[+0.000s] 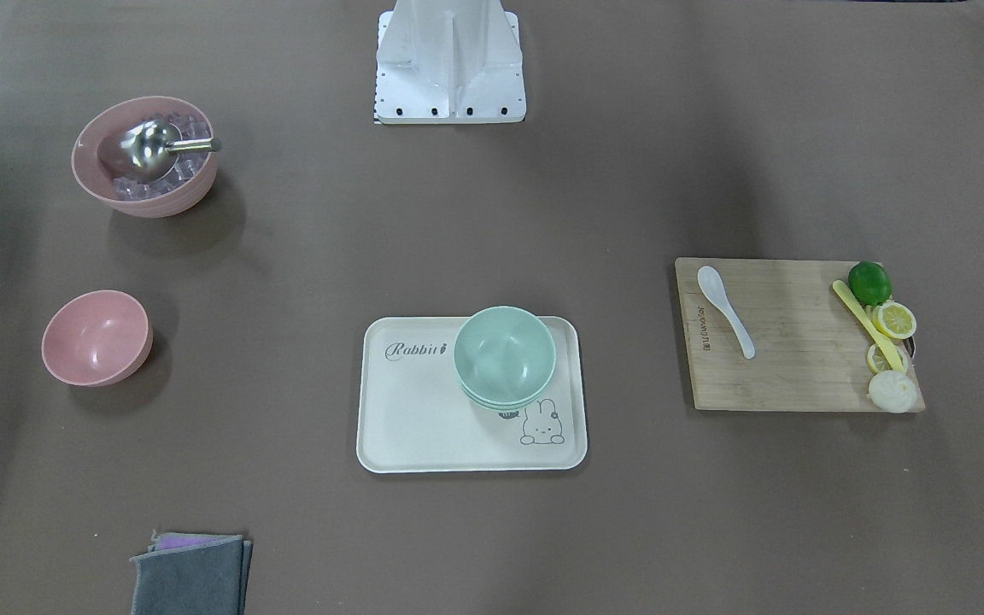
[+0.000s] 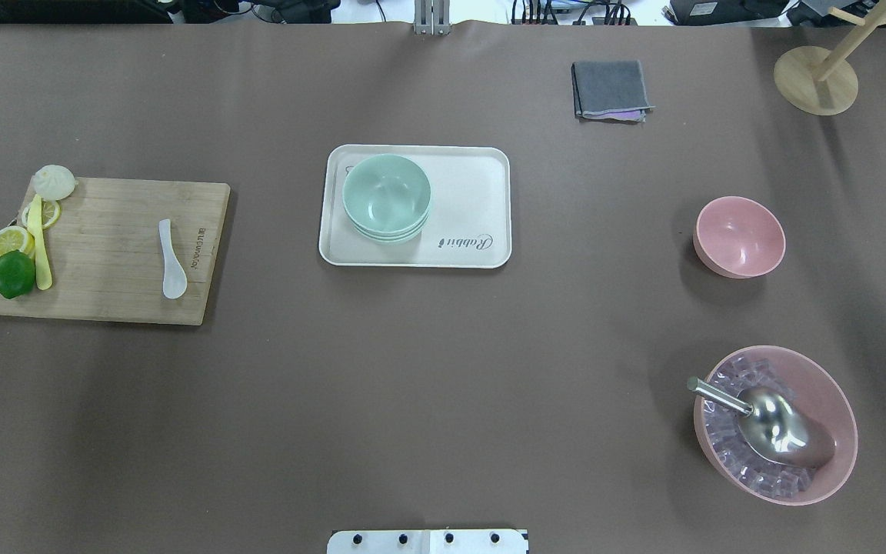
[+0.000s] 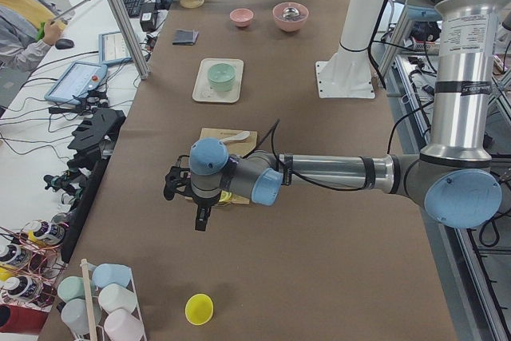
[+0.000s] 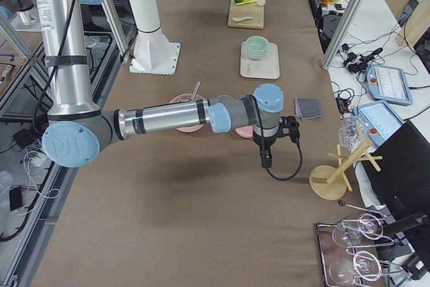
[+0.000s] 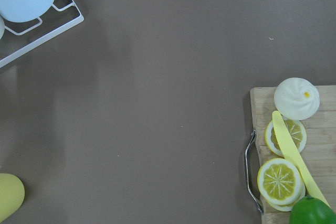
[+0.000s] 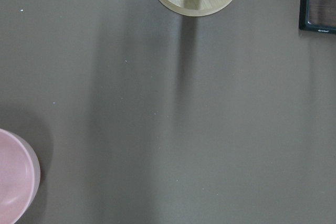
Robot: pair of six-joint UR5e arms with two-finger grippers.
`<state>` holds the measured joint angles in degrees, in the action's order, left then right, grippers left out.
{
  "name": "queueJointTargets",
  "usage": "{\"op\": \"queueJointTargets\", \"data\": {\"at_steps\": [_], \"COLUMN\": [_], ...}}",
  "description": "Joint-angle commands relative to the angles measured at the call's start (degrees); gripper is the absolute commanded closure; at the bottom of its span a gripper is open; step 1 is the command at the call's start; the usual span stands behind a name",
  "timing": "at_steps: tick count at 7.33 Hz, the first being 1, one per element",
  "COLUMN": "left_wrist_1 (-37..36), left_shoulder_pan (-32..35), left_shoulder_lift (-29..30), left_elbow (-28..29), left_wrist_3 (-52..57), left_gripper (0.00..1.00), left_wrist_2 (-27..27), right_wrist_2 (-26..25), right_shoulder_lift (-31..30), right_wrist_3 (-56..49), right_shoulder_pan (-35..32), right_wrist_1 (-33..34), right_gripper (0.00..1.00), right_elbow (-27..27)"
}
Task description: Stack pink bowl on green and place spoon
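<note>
A small empty pink bowl (image 1: 96,337) (image 2: 739,235) stands on the table, and its rim shows in the right wrist view (image 6: 16,177). Stacked green bowls (image 1: 505,354) (image 2: 387,196) sit on a white tray (image 1: 424,427). A white spoon (image 1: 724,309) (image 2: 172,258) lies on a wooden cutting board (image 1: 799,376). My left gripper (image 3: 200,220) hangs above the table just past the board's outer end. My right gripper (image 4: 266,156) hangs above the table just past the pink bowl. Both show only in side views, so I cannot tell whether they are open or shut.
A large pink bowl (image 2: 827,385) holds ice cubes and a metal scoop (image 2: 774,422). A lime (image 1: 869,282), lemon slices, a yellow knife and a white bun sit at the board's end. A grey cloth (image 2: 611,89), a wooden stand (image 2: 816,77) and a cup rack (image 3: 96,301) stand at the table's edges.
</note>
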<state>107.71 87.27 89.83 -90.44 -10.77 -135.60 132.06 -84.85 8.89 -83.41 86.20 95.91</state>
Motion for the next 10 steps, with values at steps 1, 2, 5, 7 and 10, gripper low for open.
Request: {"op": "queueJointTargets", "data": {"at_steps": [1, 2, 5, 7, 10], "left_wrist_1": [0.0, 0.3, 0.4, 0.1, 0.8], "left_shoulder_pan": [0.0, -0.1, -0.1, -0.1, -0.1], "left_shoulder_lift": [-0.3, -0.4, -0.4, -0.4, -0.8], "left_elbow": [-0.3, -0.1, -0.5, -0.2, 0.8], "left_wrist_3": [0.3, 0.3, 0.0, -0.1, 0.2], "left_gripper": [0.02, 0.02, 0.02, 0.02, 0.02], "left_wrist_2": [0.0, 0.0, 0.4, 0.3, 0.0], "right_wrist_2": [0.1, 0.1, -0.1, -0.2, -0.2], "right_shoulder_lift": [0.1, 0.0, 0.1, 0.0, 0.1], "right_wrist_3": [0.0, 0.0, 0.0, -0.1, -0.4], "right_shoulder_pan": [0.0, 0.1, 0.3, 0.4, 1.2], "right_wrist_1": [0.4, 0.2, -0.9, -0.9, -0.9], "right_gripper": [0.0, 0.0, 0.0, 0.0, 0.0], "right_elbow": [0.2, 0.2, -0.1, -0.1, 0.0]}}
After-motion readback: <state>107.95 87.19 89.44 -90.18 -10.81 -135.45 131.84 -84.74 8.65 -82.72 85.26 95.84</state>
